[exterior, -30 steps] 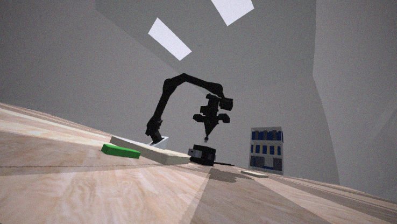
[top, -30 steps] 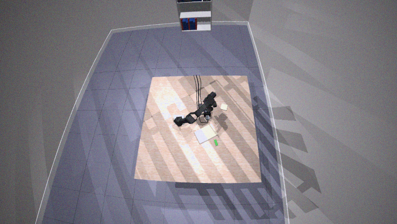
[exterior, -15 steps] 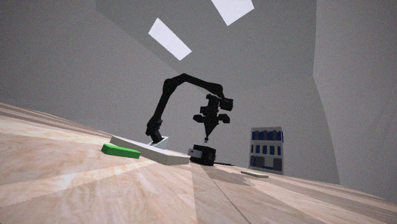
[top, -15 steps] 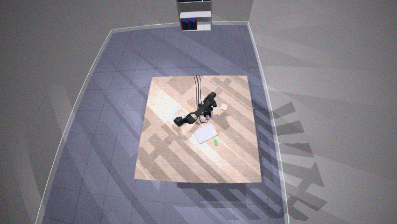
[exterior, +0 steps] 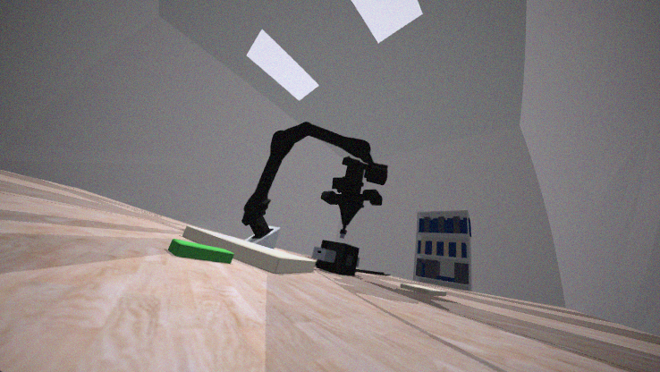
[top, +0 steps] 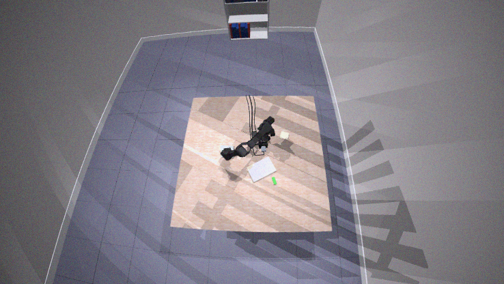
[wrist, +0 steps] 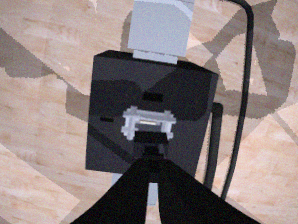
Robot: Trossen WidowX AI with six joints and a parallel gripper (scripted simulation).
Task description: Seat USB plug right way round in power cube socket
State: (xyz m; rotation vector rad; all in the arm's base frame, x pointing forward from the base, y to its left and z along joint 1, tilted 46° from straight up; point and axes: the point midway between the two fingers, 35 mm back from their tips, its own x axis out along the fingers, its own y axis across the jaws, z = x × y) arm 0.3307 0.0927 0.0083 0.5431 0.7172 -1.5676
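Note:
The black power cube (exterior: 338,258) (wrist: 112,102) stands on the table with a silvery-rimmed socket (wrist: 128,125) on its top. My gripper (exterior: 342,227) (wrist: 152,168) points down over the cube and is shut on the small USB plug (exterior: 342,235) (wrist: 151,137). The plug's pale metal end points down, with a small gap above the cube in the exterior view. In the wrist view the plug's dark body overlaps the lower edge of the socket. Which way round the plug faces cannot be told. The arm hides most of the cube in the top view.
Grey-blue plug (top: 263,149) (exterior: 325,254) (wrist: 160,30) sticks out of the cube's side. A black cable (wrist: 246,95) runs beside the cube. A white slab (top: 261,169) (exterior: 258,251), a green block (top: 274,181) (exterior: 200,251) and a pale flat piece (top: 284,134) (exterior: 422,290) lie around it.

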